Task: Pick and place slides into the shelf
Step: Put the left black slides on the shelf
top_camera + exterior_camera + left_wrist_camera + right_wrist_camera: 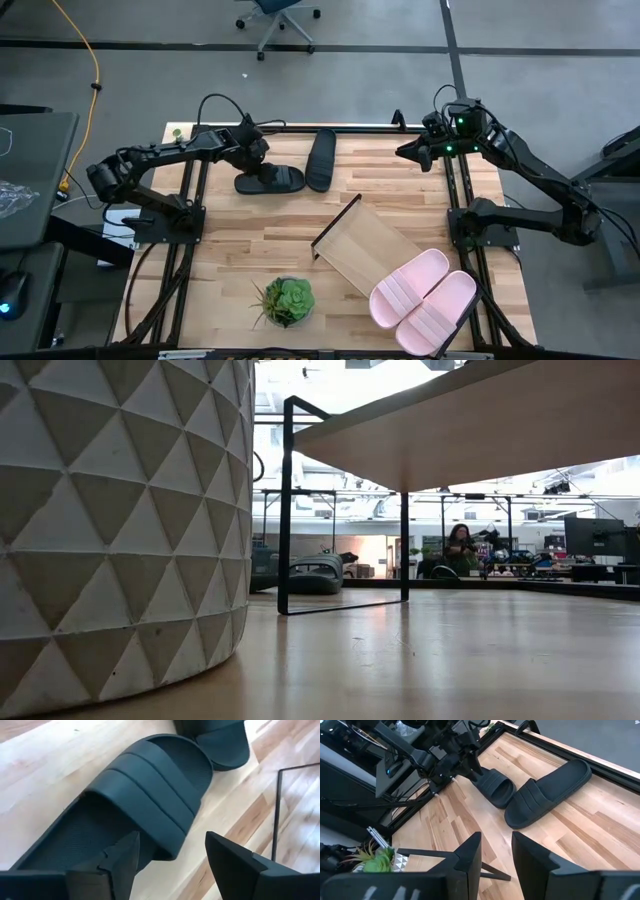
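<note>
A: Four slides out, two on the shelf [365, 248] already. Two black ones near the far edge of the tabletop [250, 255]: one [268, 180] lying crosswise just beside the left tool [254, 160], the other [321, 158] lengthwise, beside it.

B: And the pink pair [425, 298]?

A: Side by side at the near right corner, on top of the shelf's end. Shelf itself set askew mid-tabletop, beside a potted plant [288, 300].

B: Left tool's state?

A: Fingers part-way open, straddling the strap of the nearer black slide, gripping nothing. Probably lined up that way so a closing pinch catches the strap.

B: Right tool [415, 152]?

A: Parked over the far right corner, fingers part-way apart, empty.

B: Look of the slide?

A: Matte black, wide strap with three ribs, textured footbed, open toe.
</note>
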